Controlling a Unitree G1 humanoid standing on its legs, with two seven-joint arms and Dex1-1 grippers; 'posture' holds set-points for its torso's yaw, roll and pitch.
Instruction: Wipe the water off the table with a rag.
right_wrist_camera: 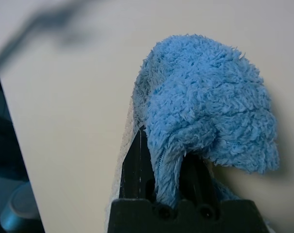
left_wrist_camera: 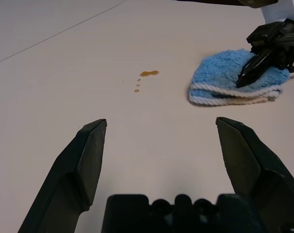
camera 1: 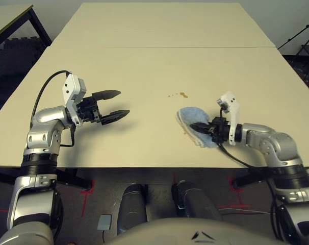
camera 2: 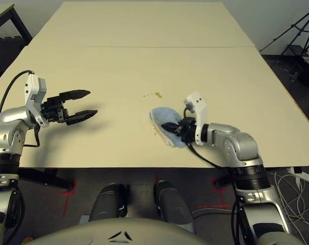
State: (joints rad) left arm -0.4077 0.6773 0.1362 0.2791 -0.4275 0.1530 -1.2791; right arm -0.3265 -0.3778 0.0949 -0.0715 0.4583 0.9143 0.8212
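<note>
Beige table (camera 1: pixel 144 66): R gripper (camera 1: pixel 202 127) pinching rag (camera 1: pixel 191 116), amber water (camera 1: pixel 181 94) just beyond; L gripper (camera 1: pixel 115 104) wide open, empty

The left hand (left_wrist_camera: pixel 159 145) hangs over the desk (left_wrist_camera: pixel 64 58) with its two black fingers (left_wrist_camera: pixel 84 165) spread wide apart, holding nothing. Beyond them, the water (left_wrist_camera: pixel 148 74) lies as one amber drop with smaller drops beside it. Near it rests the folded blue rag (left_wrist_camera: pixel 224 77), white edging visible. The right hand (left_wrist_camera: pixel 256 65) grips the rag's upper fold.
</note>
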